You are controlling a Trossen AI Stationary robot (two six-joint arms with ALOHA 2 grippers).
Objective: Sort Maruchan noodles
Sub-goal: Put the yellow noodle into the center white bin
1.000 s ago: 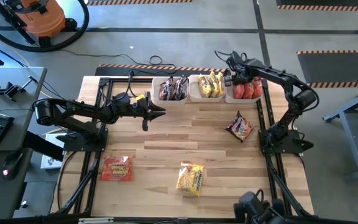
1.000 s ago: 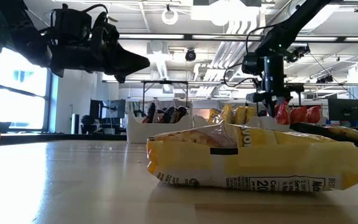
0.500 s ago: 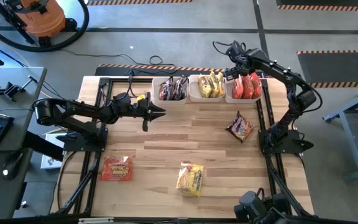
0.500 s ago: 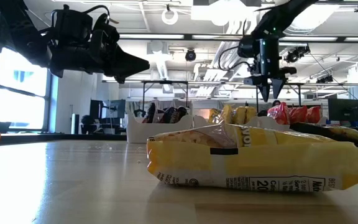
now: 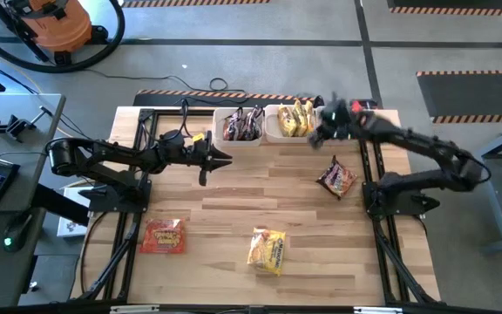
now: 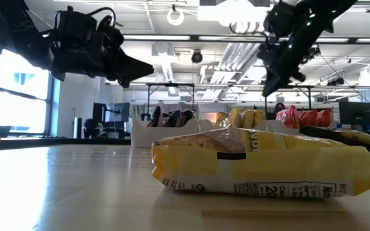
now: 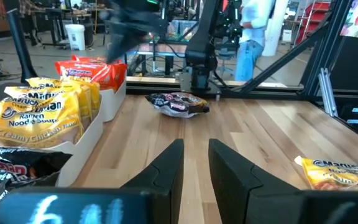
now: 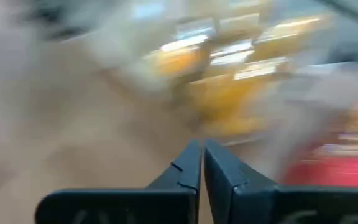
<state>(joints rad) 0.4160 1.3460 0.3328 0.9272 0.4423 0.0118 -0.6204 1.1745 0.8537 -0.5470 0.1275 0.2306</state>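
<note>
Three white bins stand at the table's far edge: dark packets (image 5: 240, 125), yellow packets (image 5: 293, 119) and red packets (image 7: 92, 70). Three Maruchan noodles packets lie flat on the wood: a dark one (image 5: 336, 177), a yellow one (image 5: 267, 249) and a red one (image 5: 162, 235). My right gripper (image 5: 314, 136) hangs blurred in the air just in front of the yellow bin, shut and empty (image 8: 202, 165). My left gripper (image 5: 227, 158) stays level above the table's left half, its fingers a narrow gap apart (image 7: 196, 168) with nothing between them.
Black frame rails (image 5: 371, 166) run along the table's left and right sides. Bare wood (image 5: 260, 192) lies between the bins and the loose packets. A person stands in the room beyond the table (image 7: 253, 37).
My right gripper has risen out of the red bin and swung toward the table's left and near side, tipping as it went; it now hangs before the yellow bin. Its fingers, apart over the bin, have come together. The red packets stay in their bin.
</note>
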